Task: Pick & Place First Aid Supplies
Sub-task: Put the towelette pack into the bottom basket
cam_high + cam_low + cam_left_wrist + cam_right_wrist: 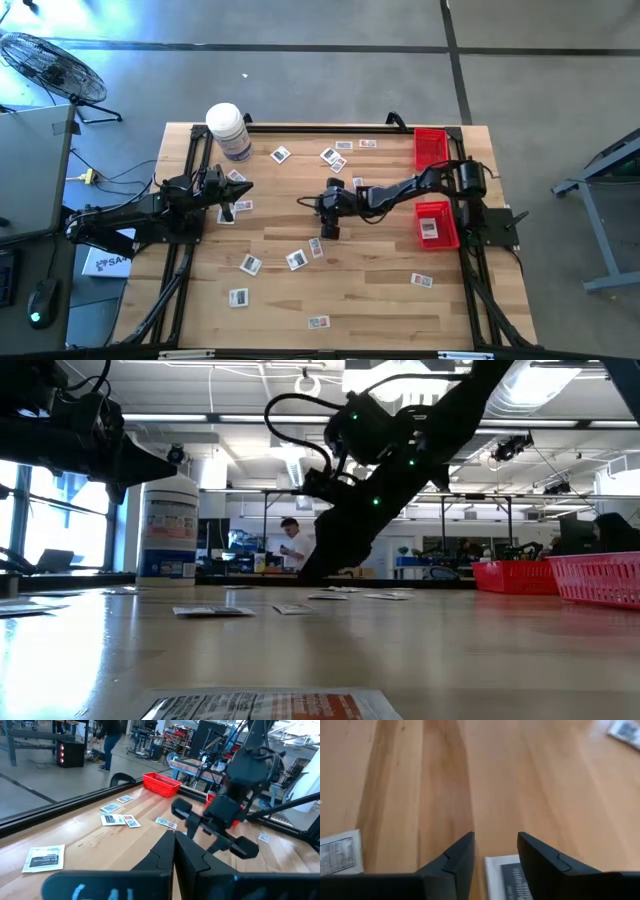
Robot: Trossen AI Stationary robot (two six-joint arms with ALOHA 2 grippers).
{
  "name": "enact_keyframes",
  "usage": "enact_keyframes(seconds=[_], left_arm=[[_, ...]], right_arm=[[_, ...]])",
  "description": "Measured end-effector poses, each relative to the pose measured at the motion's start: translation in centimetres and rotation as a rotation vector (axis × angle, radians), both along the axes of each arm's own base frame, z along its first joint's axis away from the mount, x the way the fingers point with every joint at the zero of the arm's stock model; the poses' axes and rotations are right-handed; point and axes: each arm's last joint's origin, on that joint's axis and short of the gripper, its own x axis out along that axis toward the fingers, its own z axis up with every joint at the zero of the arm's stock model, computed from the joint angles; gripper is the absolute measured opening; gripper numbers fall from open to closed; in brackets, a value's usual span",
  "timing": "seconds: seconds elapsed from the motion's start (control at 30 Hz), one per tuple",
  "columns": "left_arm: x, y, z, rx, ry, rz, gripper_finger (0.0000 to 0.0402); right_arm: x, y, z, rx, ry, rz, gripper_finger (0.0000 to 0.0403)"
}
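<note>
First aid packets [295, 259] lie scattered flat over the wooden table [380, 300]; one packet [507, 877] sits right under the right gripper [495, 847], just behind the gap betw. its tips. That gripper's fingers stand apart, nothing clamped, pointing down at the wood near table centre. Judgement: it's poised low to pinch this thin packet, or has just let go; can't say which. Flat packets give little edge to grab, so the tips need to straddle it close to the surface. Another packet [339, 852] lies off to one side of the same gripper. Outward from it: more packets toward the white jar [229, 130] at the table's far edge, others toward the near edge. Two red baskets [432, 148] stand on the right arm's side, prob. the drop spot; the nearer basket [437, 223] already holds something white. Left gripper [243, 189] waits just near of the jar, fingers pressed together, empty.
</note>
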Motion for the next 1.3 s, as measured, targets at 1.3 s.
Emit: enact_keyframes(seconds=[1.3], left_arm=[[0.0, 0.0, 0.0, 0.0, 0.0, 0.0, 0.0001]], right_arm=[[-1.3, -1.3, 0.0, -0.022, 0.126, -0.12, 0.0124]])
